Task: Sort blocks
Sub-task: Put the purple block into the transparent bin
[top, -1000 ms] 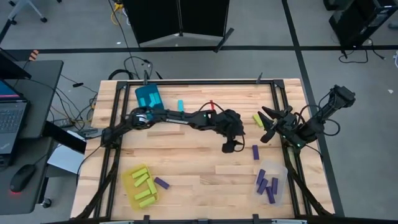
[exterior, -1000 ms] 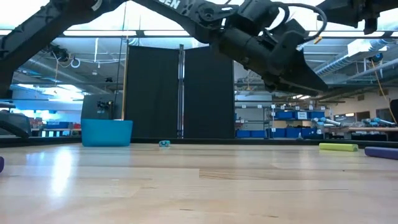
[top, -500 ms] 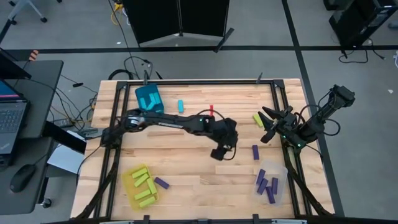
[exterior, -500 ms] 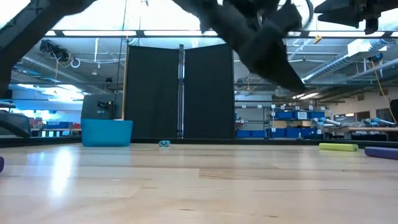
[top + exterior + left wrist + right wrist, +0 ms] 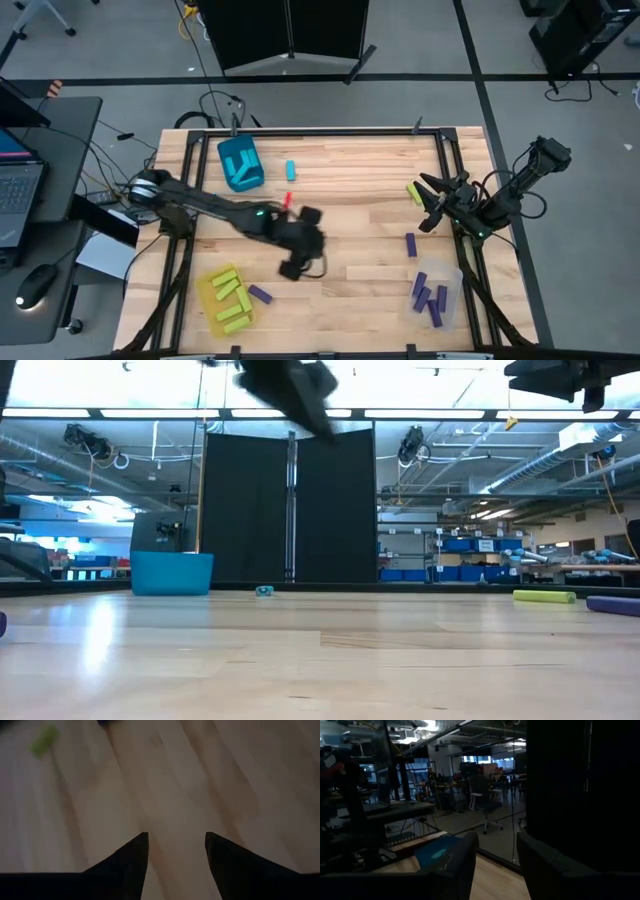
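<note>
Blocks are what both arms are here for, though neither has one right now. The left gripper (image 5: 292,268) hangs over bare wood near the middle of the table (image 5: 330,215), its two dark fingers (image 5: 131,857) spread with an empty gap between them; nothing but tabletop shows through. Just beyond it, toward the yellow bin (image 5: 203,288), lies a stray purple block (image 5: 260,295), touching nothing, close beside the bin's edge. Inside that bin sit several lime blocks (image 5: 228,293).

Farther from the yellow bin, at the table's far edge, a teal bin (image 5: 240,162) stands with a loose cyan block (image 5: 291,170) just beside it. Across the table from the yellow bin, a clear bin (image 5: 437,291) holds purple blocks (image 5: 428,295), with another purple block (image 5: 411,244) and a lime block (image 5: 414,192) loose nearby. The right gripper (image 5: 430,203) waits near that lime one, raised, fingers (image 5: 456,862) apart and empty.

These little bars look light, stiff and smooth, probably plastic or foam. I'd guess they slide or spin if nudged off-centre. Best taken across the narrow width, at mid-length, with the fingers squared to the long sides.
</note>
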Available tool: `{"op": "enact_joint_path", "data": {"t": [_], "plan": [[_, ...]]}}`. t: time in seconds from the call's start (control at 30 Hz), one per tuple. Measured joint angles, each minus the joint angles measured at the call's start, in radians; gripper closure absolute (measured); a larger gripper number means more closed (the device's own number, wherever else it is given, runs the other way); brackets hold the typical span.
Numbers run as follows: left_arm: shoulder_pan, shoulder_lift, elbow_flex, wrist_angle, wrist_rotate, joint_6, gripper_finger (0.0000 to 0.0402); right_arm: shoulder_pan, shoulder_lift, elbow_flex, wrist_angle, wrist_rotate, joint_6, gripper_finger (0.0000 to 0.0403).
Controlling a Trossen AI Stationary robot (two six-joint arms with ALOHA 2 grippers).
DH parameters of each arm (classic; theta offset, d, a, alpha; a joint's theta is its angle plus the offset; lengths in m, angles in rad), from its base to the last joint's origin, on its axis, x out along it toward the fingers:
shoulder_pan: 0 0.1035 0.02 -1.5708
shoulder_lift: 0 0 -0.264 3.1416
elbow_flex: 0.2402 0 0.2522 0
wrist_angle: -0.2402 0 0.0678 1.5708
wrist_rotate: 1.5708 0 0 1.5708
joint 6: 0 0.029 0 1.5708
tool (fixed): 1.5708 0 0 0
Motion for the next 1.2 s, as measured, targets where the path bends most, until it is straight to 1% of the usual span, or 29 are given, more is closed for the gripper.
{"op": "enact_joint_path", "data": {"t": [0.13, 0.23, 0.4, 0.5, 0.6, 0.77, 0.9, 1.0, 1.2], "plan": [[-0.091, -0.106, -0.141, -0.083, -0.003, -0.118, 0.0198, 0.000, 0.002, 0.000, 0.000, -0.017, 0.003, 0.0249], [-0.175, -0.127, -0.209, -0.121, 0.000, -0.186, 0.0198, -0.001, 0.002, 0.000, 0.000, -0.022, 0.003, 0.0249], [-0.304, -0.117, -0.253, -0.145, 0.000, -0.256, 0.0198, -0.002, 0.002, 0.000, 0.000, -0.021, 0.017, 0.0249], [-0.350, -0.108, -0.260, -0.129, -0.003, -0.298, 0.0197, -0.002, 0.002, 0.000, 0.000, -0.021, 0.028, 0.0249], [-0.369, -0.075, -0.259, -0.127, -0.013, -0.358, 0.0197, -0.002, 0.006, 0.000, 0.000, -0.021, 0.036, 0.0249], [-0.370, 0.022, -0.258, -0.101, 0.043, -0.433, 0.0197, -0.007, 0.023, 0.000, 0.000, -0.016, 0.053, 0.0249], [-0.370, 0.084, -0.235, -0.104, 0.077, -0.463, 0.0197, -0.008, 0.038, 0.000, 0.000, -0.017, 0.076, 0.0249], [-0.370, 0.096, -0.226, -0.098, 0.112, -0.486, 0.0197, -0.008, 0.048, 0.000, 0.000, -0.017, 0.082, 0.0249], [-0.377, 0.098, -0.226, -0.117, 0.138, -0.508, 0.0197, -0.008, 0.057, 0.000, 0.001, -0.017, 0.090, 0.0249]]}}
